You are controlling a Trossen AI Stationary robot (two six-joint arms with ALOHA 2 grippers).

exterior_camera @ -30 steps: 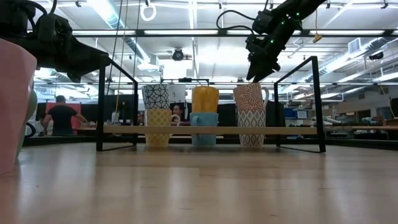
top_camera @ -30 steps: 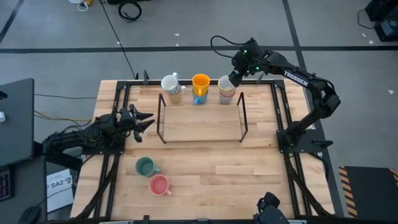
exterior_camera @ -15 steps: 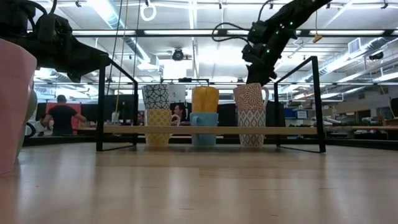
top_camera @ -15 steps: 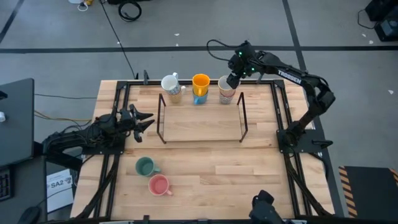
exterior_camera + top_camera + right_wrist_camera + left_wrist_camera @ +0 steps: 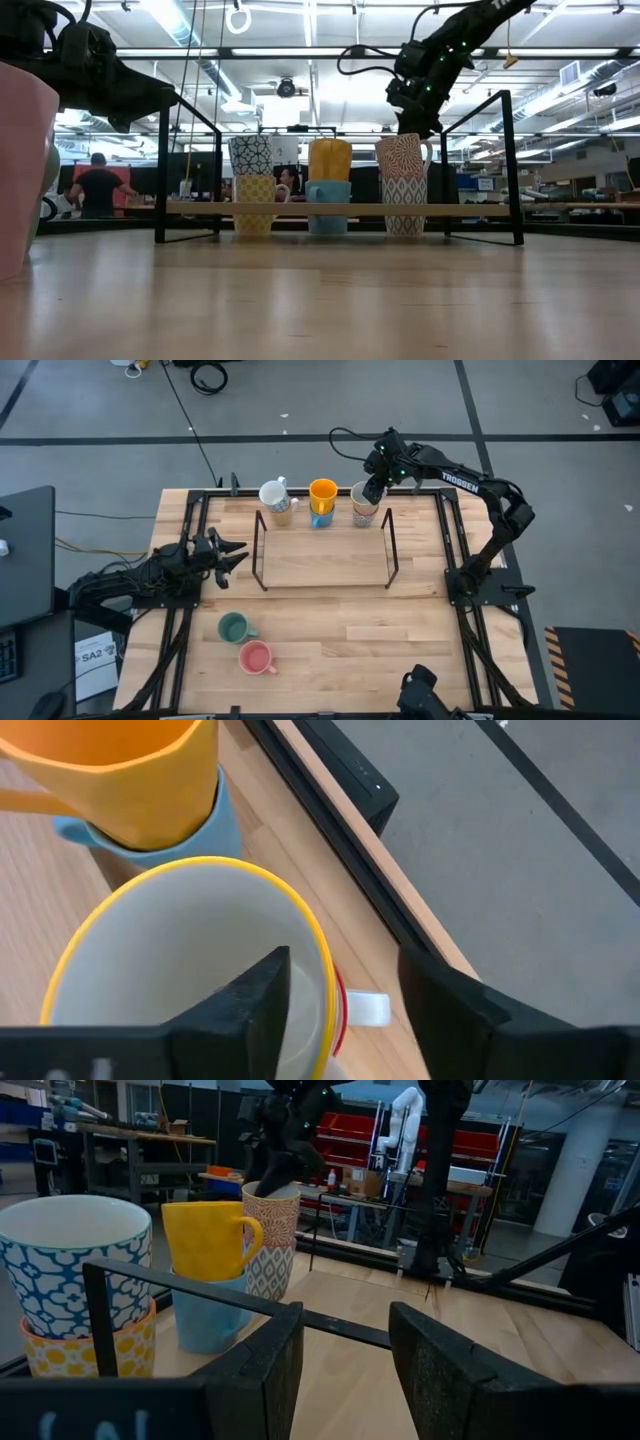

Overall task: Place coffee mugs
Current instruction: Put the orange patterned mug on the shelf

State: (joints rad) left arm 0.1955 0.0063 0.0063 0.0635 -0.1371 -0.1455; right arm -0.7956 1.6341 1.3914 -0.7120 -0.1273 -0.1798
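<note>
Three two-mug stacks stand by the table's far edge: a blue-patterned mug on a yellow-patterned one (image 5: 275,497), an orange mug on a blue one (image 5: 322,500), and two patterned white mugs (image 5: 365,504). A green mug (image 5: 233,627) and a pink mug (image 5: 256,657) sit upright on the near left. My right gripper (image 5: 345,970) is open above the right stack's top mug (image 5: 180,970); one finger is inside its yellow rim, the other outside by the handle (image 5: 366,1009). My left gripper (image 5: 235,554) waits open at the table's left.
A black metal frame with a wooden shelf (image 5: 325,560) stands mid-table, just on the near side of the stacks. Black rails run along the table's edges (image 5: 452,530). Bare wood lies to the right of the green and pink mugs. A person (image 5: 100,185) stands far behind.
My right gripper has come down onto the right stack's top mug. The mugs have stayed where they were.
</note>
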